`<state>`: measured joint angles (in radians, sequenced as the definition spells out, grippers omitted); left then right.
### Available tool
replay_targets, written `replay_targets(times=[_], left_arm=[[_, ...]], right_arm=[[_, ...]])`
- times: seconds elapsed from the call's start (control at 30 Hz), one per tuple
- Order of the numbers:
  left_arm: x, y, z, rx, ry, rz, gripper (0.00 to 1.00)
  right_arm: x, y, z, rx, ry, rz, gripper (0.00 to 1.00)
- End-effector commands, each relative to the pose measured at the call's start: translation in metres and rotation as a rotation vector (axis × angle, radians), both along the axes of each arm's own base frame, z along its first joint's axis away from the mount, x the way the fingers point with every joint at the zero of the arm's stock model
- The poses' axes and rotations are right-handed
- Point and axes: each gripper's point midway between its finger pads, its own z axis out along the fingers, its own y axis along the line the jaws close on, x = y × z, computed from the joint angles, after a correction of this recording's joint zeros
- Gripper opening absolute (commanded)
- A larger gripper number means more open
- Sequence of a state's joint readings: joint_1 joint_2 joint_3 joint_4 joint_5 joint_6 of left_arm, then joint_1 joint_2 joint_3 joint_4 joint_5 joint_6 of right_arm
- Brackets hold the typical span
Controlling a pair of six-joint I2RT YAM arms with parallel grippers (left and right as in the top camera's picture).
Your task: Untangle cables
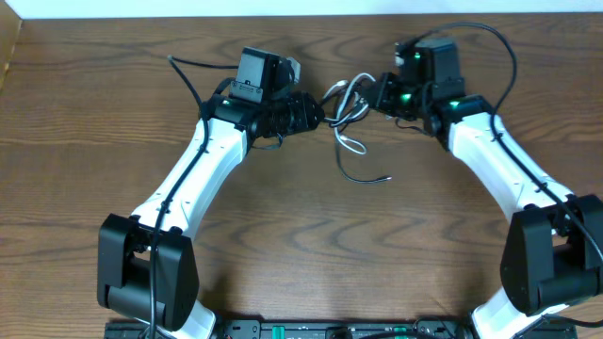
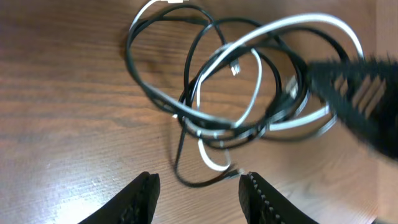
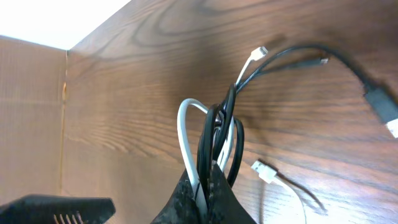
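Where pinched in the right claw (image 3: 204, 183), cables (image 3: 210, 134) partly hidden.

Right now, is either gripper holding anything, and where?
The right gripper pinches the cables at their bunched loops; the left gripper is open, empty.

Two robot arms over one wooden table (image 1: 301, 245): the left arm (image 1: 203, 174) comes in from 7 o'clock, the right arm (image 1: 509, 165) from 5 o'clock

Two grippers, the left gripper (image 2: 199, 186) and the right gripper (image 3: 205, 180), each with two fingers

Two cables (image 1: 347, 105) in one tangle at 12 o'clock: one black cable (image 3: 348, 62), one white cable (image 3: 183, 130)

Four plug ends in the right wrist view: small white plug (image 3: 261, 51) at 12 o'clock, small black plug (image 3: 321, 61) at 1, large black plug (image 3: 380, 107) at 3, flat white plug (image 3: 263, 170) at 5

One cardboard panel (image 3: 31, 124) at 9 o'clock there
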<state>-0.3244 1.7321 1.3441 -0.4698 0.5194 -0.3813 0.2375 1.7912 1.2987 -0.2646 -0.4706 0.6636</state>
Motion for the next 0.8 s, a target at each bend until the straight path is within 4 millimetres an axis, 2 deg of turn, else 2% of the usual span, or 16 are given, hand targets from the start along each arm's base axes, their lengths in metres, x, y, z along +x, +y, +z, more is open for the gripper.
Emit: replay_targets(times=[0.0,0.03,0.1,0.37,0.5,0.77], left_arm=[[-0.016,-0.029,0.011,0.022,-0.146,-0.264,0.46],[-0.024,-0.041,0.011,0.037,-0.178,-0.328,0.46],[-0.029,-0.049,0.008,0.070,-0.194,-0.352,0.46],[-0.034,-0.068,-0.006,0.225,-0.261,-0.350,0.46],[-0.014,-0.051,-0.017,0.382,-0.273,-0.153,0.46],[0.015,-0.062,-0.027,0.319,-0.292,-0.012,0.45]], right_arm=[[-0.005,0.005,-0.002,0.103,0.088,0.009,0.01],[-0.008,0.009,-0.002,0.135,0.101,0.038,0.01],[-0.013,0.012,-0.003,0.188,0.133,0.079,0.01],[-0.014,0.003,0.005,0.278,0.155,0.113,0.01],[-0.016,0.005,0.012,0.316,0.146,0.152,0.01],[-0.016,0.006,0.014,0.308,0.119,0.175,0.01]])
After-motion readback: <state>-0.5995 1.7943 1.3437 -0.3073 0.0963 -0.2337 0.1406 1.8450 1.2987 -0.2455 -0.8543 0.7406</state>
